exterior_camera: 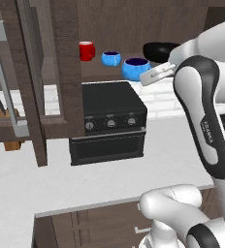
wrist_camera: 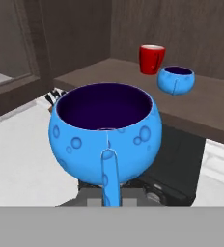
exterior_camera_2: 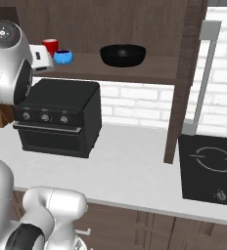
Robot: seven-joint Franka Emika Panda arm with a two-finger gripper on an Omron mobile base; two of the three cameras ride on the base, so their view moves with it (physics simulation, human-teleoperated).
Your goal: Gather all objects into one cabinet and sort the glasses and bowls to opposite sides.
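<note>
Hand raised near cabinet shelf, gripping blue mug.

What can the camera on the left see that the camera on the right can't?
The left base view alone shows the big blue mug in front of the shelf and a knife block on the counter. The right base view shows more of the cooktop set into the counter. Both show the red cup, the small blue mug, the black bowl on the cabinet shelf, and the black oven below.
</note>
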